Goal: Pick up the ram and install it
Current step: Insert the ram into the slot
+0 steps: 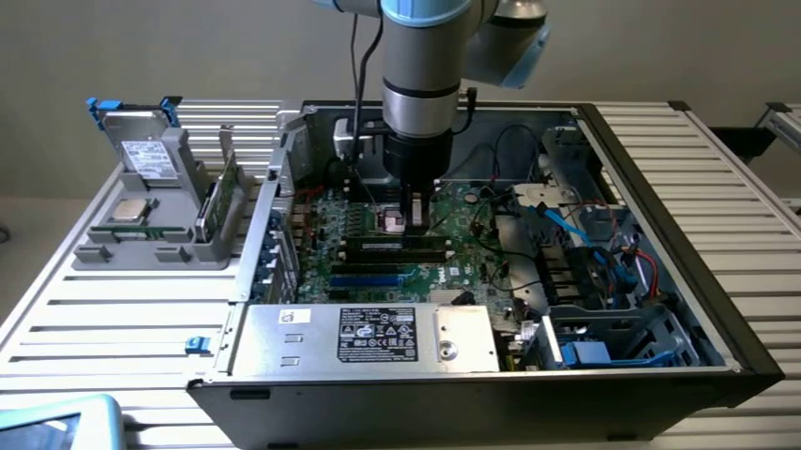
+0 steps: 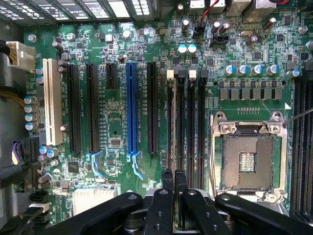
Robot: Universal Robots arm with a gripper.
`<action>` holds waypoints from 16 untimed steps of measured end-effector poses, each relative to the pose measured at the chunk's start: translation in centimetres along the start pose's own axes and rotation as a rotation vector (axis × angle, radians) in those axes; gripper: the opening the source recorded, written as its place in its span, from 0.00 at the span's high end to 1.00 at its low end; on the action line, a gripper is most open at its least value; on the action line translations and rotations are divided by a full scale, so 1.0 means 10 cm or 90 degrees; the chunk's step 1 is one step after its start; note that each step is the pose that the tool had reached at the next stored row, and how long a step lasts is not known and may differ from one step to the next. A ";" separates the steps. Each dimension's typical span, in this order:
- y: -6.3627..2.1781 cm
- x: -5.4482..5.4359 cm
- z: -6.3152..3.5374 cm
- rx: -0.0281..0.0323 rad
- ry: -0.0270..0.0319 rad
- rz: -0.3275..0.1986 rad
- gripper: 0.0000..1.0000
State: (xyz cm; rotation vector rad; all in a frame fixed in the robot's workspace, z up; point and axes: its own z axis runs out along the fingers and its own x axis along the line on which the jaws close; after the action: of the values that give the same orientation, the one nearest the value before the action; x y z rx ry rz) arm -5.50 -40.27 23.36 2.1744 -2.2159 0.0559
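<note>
One claw hung clenched, fingers pinched nearly together, low inside the open computer case, right over the black memory slots of the motherboard. The ram stood on edge between the claw's fingertips, at the memory slots.

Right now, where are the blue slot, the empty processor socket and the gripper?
blue slot (image 2: 131, 110), wrist view, its middle
processor socket (image 2: 247, 161), wrist view, its centre
gripper (image 2: 173, 176), wrist view, between its fingertips
</note>
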 end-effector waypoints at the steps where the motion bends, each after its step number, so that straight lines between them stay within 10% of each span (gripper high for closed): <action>1: 0.000 0.00 0.001 0.0001 -0.0004 0.000 0.87; 7: 0.000 0.00 0.007 0.0001 -0.0011 -0.001 0.87; 16: -0.010 0.04 0.013 -0.0012 -0.0136 -0.001 0.87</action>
State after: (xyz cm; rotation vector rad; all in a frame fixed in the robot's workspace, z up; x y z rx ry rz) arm -5.41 -40.67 23.25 2.1857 -2.2248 0.0307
